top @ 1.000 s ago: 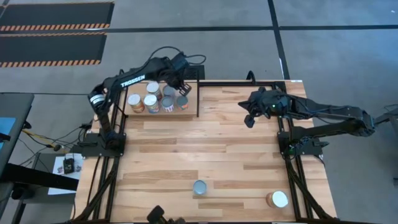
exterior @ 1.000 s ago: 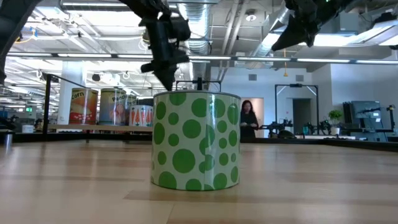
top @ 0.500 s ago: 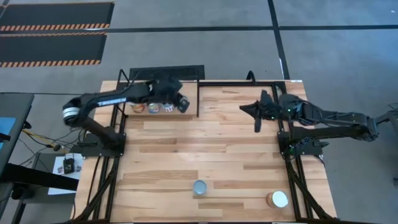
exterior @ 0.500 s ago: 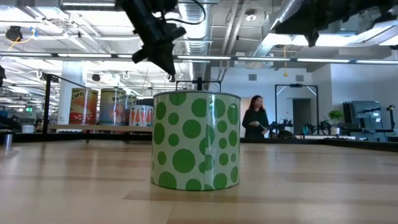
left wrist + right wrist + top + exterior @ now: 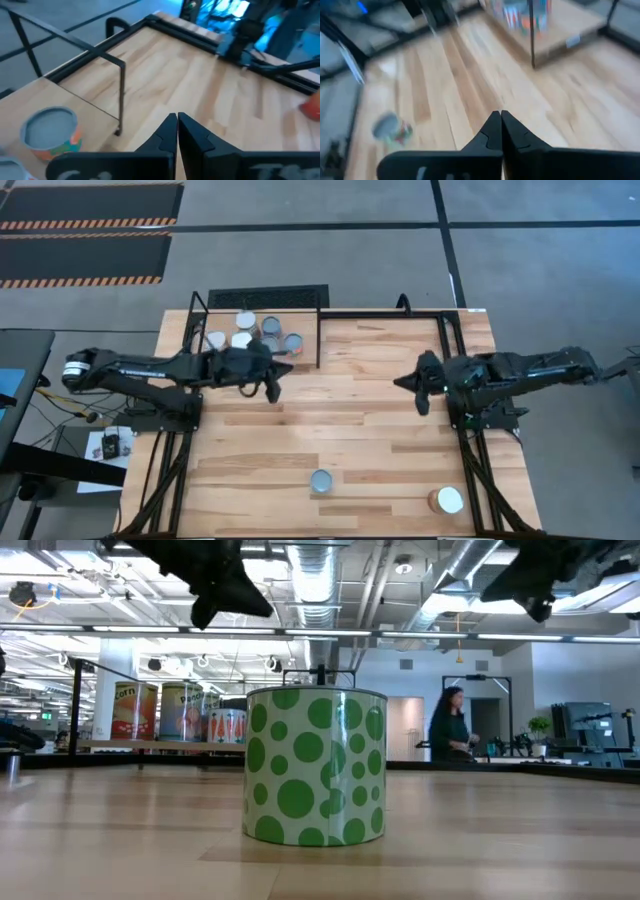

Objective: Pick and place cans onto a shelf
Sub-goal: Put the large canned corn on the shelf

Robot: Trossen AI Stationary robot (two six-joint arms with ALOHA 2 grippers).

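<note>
Left claw (image 5: pixel 273 388) hangs over the bare counter (image 5: pixel 340 430), fingers pressed together and holding nothing. A second ago it was reaching in among the cans on the shelf (image 5: pixel 300 356); it has since drawn back, so the shelf now lies just beyond its tip. That suggests one delivery is finished and another pickup is due. Right claw (image 5: pixel 420 390), also closed and empty, has shifted sideways toward the front of the table, well apart from the left claw.

Six shelved cans (image 5: pixel 255 335) stand clustered upright, with white and grey round tops. Two more wait on the counter, well away from both claws: a green-spotted can (image 5: pixel 315 765) with a bluish-grey top, and a white-topped can (image 5: pixel 449 500) with an orange side.
</note>
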